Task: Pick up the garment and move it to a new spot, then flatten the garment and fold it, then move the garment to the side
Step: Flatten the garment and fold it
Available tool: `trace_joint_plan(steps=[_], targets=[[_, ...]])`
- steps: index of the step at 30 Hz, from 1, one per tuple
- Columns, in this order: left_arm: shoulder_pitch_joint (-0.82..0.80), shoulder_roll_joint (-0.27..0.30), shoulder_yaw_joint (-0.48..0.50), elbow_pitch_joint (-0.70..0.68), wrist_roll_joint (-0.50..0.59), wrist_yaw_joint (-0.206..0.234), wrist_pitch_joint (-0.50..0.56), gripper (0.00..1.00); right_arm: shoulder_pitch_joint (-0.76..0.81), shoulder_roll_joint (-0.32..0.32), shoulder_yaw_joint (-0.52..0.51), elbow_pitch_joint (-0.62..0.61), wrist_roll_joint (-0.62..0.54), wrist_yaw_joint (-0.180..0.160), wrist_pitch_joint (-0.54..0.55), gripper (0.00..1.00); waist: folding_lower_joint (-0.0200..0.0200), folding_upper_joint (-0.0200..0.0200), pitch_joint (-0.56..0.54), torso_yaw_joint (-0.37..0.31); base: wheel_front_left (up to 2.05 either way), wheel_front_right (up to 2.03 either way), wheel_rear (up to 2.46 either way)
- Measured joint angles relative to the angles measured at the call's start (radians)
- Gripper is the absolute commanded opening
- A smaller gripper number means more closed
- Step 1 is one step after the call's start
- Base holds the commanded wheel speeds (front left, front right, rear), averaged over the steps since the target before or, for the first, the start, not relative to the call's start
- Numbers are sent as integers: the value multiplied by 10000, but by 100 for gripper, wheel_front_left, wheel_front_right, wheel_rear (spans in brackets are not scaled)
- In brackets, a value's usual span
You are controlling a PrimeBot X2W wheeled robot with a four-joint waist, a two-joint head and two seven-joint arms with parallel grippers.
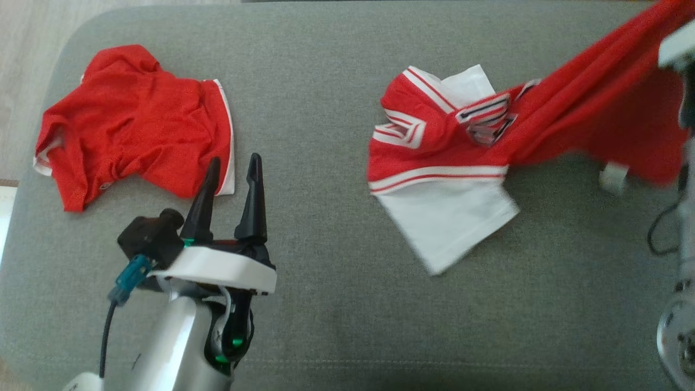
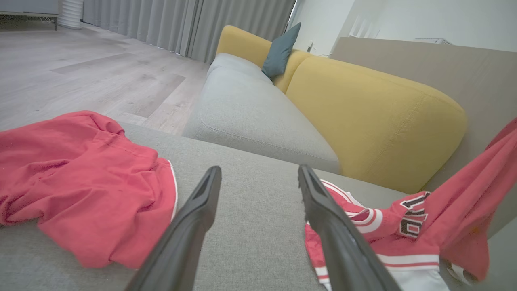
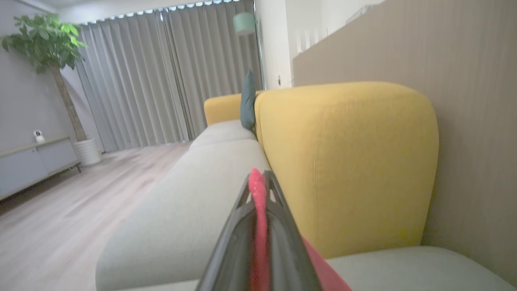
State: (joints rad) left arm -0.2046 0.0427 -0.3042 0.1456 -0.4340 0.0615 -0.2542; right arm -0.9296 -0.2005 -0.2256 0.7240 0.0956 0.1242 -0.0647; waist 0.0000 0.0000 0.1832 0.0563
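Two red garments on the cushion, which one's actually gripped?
The red-and-white striped jersey on the right: the right gripper is shut on its red fabric, one end raised. The plain red garment lies loose near the open left gripper.

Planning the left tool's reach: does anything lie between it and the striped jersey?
Nothing visible. Bare grey cushion separates the left tool from the jersey; the red shirt lies on the tool's other side.

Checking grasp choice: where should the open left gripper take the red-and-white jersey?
The free corner of the white sleeve, from the side of the left gripper: it lies flat on the cushion, opposite the red end that the right gripper pinches aloft.
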Motion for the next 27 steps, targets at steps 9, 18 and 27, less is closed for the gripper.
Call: trace_joint_plan(steps=[9,18,27], targets=[[536,-2,384,-4,2,21,0,100,206,232,-439,-685,-38,0,-602,0,0,0,-230,-167,0,0,0],[563,0,604,-113,10,29,0,100,4629,1356,-2686,-3421,414,0,-654,0,0,0,-340,-992,0,0,0],[546,0,570,-40,205,-88,0,100,6073,1569,-2932,-3057,510,0,-431,100,0,0,-137,-1494,0,0,0]])
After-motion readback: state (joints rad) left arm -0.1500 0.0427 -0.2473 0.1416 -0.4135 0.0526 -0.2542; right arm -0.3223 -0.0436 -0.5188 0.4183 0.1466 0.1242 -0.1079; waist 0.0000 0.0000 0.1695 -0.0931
